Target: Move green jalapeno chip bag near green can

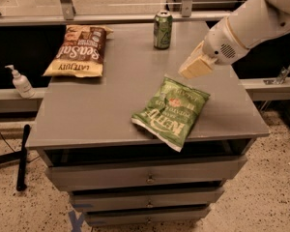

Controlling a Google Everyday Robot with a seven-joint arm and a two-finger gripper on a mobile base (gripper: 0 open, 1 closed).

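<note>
We take the green can [163,29] as our mark. It stands upright near the back edge of the grey tabletop [111,105], its silver rim on top.

The green jalapeno chip bag [171,111] lies flat, well apart from the can. It is toward the front of the tabletop and a little to the picture's right of the can. From this view its white lettering reads upside down. The corner farthest from the can juts out just past the front edge, above the drawers [147,178].

The claw [195,66] hangs in the air to the picture's right of the can and nearer to us than the can. It is beside the bag's far right corner, with a strip of bare tabletop showing between the two. It touches neither the can nor the bag. We cannot tell how far it is open, and we see no thing in its hold. The white arm [251,25] behind it slopes up to the right, away from the can.

To the picture's left of the can lies a brown-and-yellow chip bag [79,50], flat and near the tabletop's left edge. Farther left again, off the tabletop and on a lower ledge, stands a white pump bottle [21,82].
</note>
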